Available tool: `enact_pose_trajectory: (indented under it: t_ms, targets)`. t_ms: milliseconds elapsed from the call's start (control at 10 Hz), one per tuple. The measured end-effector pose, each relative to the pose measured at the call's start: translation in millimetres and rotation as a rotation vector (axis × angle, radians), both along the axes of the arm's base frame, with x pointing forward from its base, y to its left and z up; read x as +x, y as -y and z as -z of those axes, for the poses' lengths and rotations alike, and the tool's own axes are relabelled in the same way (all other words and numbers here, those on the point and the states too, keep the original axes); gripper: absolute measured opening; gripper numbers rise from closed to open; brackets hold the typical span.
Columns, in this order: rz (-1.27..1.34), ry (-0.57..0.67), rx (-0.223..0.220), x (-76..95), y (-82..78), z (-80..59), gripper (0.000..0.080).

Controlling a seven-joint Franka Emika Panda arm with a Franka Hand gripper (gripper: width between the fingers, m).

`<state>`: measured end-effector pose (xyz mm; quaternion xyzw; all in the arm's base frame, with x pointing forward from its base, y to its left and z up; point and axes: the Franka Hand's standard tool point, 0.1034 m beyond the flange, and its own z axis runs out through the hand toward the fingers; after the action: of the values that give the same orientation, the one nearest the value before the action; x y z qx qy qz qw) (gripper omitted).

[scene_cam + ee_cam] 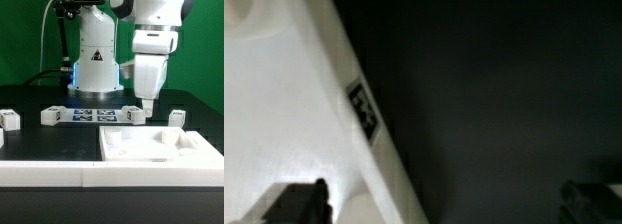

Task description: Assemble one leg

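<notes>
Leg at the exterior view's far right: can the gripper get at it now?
Probably yes: the leg stands by itself with nothing above it, and the gripper hangs open a little toward the exterior view's left of it.

- A black triangle sign [96, 57] stands on the arm's white base; its symbol is too small to read.
- Black-and-white square tags mark the marker board [95, 115] and a white part's [278, 100] edge.
- No letters or numbers are legible.
</notes>
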<state>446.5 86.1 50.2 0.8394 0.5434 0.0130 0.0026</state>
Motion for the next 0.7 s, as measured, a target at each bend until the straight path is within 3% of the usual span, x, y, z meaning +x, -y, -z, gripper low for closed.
enact_pose_trajectory:
  t_ms: [300,500,700]
  targets:
    - [0.464,0.021,0.060,-26.7,-15.3,5.6,0.0649]
    - [0.739,-0.004,0.080,-31.2,-31.8,9.2,0.0649]
    - [0.879,-0.019,0.089,-31.7,-36.3,11.8,0.0649]
